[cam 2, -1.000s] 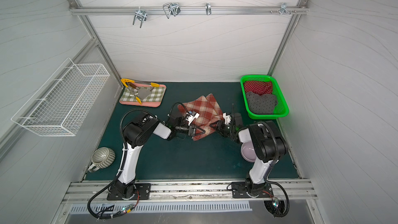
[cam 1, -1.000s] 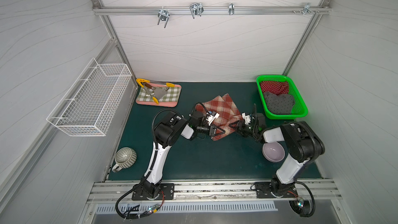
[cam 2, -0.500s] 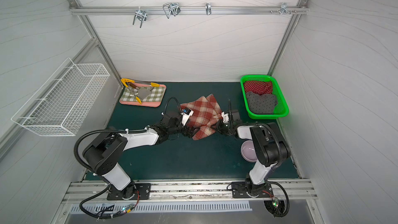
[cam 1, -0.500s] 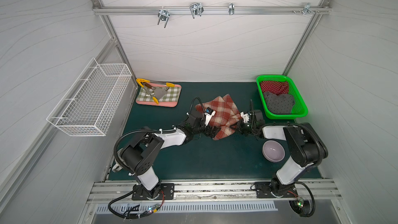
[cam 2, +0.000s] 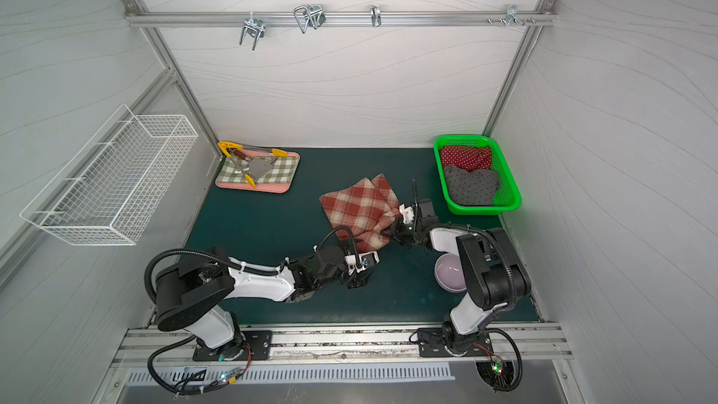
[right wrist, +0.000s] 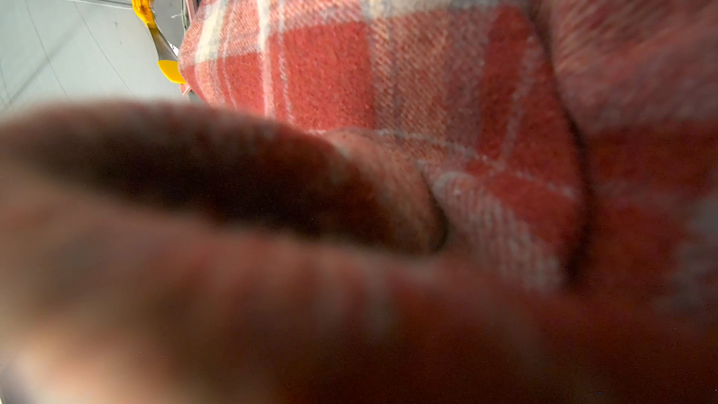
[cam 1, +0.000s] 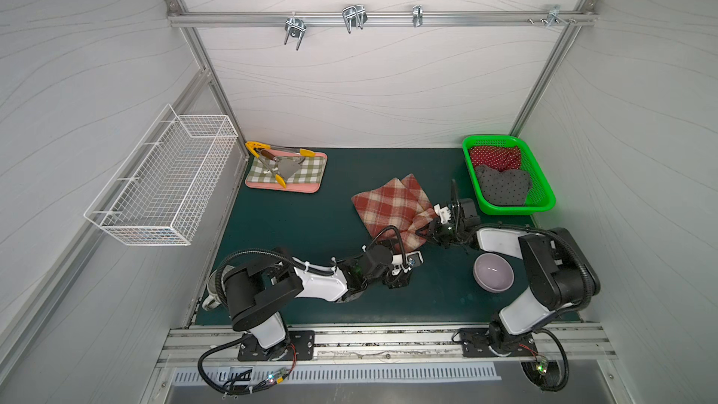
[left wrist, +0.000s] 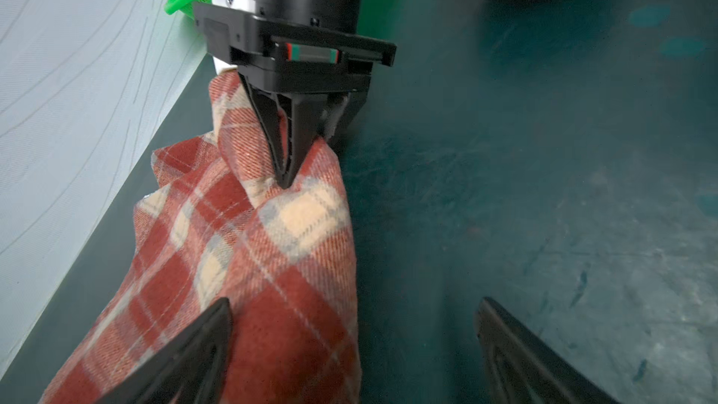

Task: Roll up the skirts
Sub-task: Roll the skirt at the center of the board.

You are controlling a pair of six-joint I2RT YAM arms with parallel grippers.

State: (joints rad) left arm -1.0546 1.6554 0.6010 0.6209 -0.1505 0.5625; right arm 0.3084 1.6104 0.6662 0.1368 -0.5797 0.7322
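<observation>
The rust-red and cream plaid skirt point(cam 1: 392, 209) point(cam 2: 359, 209) lies loosely folded mid-table. My right gripper point(cam 1: 421, 232) point(left wrist: 286, 178) is shut on its bunched right edge. In the right wrist view plaid cloth point(right wrist: 427, 71) fills the frame and hides the fingers. My left gripper point(cam 1: 400, 279) point(left wrist: 351, 308) stands open at the skirt's near corner. One finger point(left wrist: 209, 328) is over the cloth and the other finger point(left wrist: 501, 328) is over bare mat. A red white-dotted skirt point(cam 1: 495, 157) and a grey black-dotted skirt point(cam 1: 503, 188) lie in the green basket point(cam 1: 546, 204).
A lilac bowl point(cam 1: 493, 272) sits by the right arm. A green-checked mat point(cam 1: 307, 172) with yellow-tipped tongs point(cam 1: 279, 180) lies at the back left. A white wire basket point(cam 1: 163, 176) hangs on the left wall. A mug point(cam 1: 209, 291) is half hidden behind the left arm.
My left gripper opened, let go of the plaid skirt and drew back toward the table's front. My right gripper closed tighter on the skirt's right edge.
</observation>
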